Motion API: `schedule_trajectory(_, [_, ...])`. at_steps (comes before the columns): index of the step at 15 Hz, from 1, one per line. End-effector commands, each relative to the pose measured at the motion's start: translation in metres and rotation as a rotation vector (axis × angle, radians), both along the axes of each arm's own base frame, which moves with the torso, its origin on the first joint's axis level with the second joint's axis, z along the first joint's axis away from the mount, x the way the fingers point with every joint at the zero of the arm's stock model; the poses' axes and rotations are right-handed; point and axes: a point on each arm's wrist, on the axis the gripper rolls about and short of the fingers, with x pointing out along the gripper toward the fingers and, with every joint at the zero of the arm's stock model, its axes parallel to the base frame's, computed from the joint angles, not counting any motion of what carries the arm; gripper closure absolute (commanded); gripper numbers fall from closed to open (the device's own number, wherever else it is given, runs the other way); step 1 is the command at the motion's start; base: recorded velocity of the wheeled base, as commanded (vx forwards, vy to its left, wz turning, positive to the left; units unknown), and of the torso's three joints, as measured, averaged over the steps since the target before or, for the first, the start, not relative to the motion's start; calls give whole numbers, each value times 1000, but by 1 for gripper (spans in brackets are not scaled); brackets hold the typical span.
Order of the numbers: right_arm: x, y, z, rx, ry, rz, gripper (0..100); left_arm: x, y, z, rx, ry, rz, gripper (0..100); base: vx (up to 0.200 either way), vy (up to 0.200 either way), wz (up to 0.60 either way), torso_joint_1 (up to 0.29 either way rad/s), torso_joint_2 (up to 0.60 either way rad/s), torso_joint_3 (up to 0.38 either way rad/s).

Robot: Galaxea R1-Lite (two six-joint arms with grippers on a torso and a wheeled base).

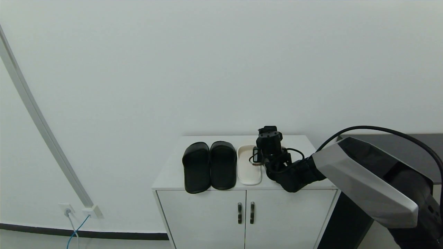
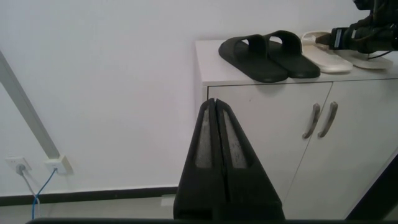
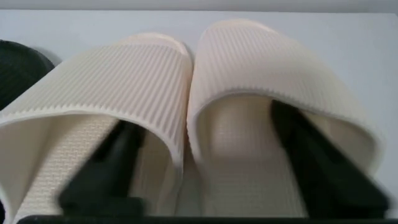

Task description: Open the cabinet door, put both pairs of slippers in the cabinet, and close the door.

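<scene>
A white cabinet (image 1: pixel 207 221) stands against the wall with both doors shut; its handles (image 1: pixel 245 212) meet at the centre. On its top lie a pair of black slippers (image 1: pixel 209 166) and, to their right, a pair of cream slippers (image 1: pixel 249 169), one partly hidden by my right arm. My right gripper (image 1: pixel 267 140) is open at the cream slippers (image 3: pixel 186 93), one finger (image 3: pixel 106 168) under each strap, the touching inner sides between them. My left gripper (image 2: pixel 216 143) is shut on nothing, well in front of the cabinet (image 2: pixel 261 118), left of the doors.
A slanted cable duct (image 1: pixel 38 117) runs down the wall to sockets (image 1: pixel 79 209) with a blue cable, left of the cabinet. A dark surface (image 1: pixel 415 141) lies to the cabinet's right. Open floor lies in front of the doors.
</scene>
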Motion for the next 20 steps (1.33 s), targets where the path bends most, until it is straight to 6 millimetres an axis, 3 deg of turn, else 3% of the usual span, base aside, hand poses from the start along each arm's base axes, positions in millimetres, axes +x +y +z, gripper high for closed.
schedule_trajectory(1, [0,-1,1,1,-3,-2,100,0,0,0,0,0,0,100,0,0,0,0,0,0])
schedule_trajectory(6, [-3,-2,7,8,-7,-2,100,0,0,0,0,0,0,100,0,0,0,0,0,0])
schedule_trajectory(9, [-19,-9,33,20,-24,7,100,0,0,0,0,0,0,100,0,0,0,0,0,0])
schedule_trajectory(13, [-77,-31,77,39,-31,146,100,0,0,0,0,2,0,100,0,0,0,0,0,0])
schedule_trajectory(15, [-122,-45,95,68,-20,299,100,0,0,0,-1,0,0,100,0,0,0,0,0,0])
schedule_trajectory(17, [-155,-61,101,64,-15,434,100,0,0,0,0,2,0,100,0,0,0,0,0,0])
schedule_trajectory(20, [-184,-79,94,62,-38,638,100,0,0,0,0,0,0,100,0,0,0,0,0,0])
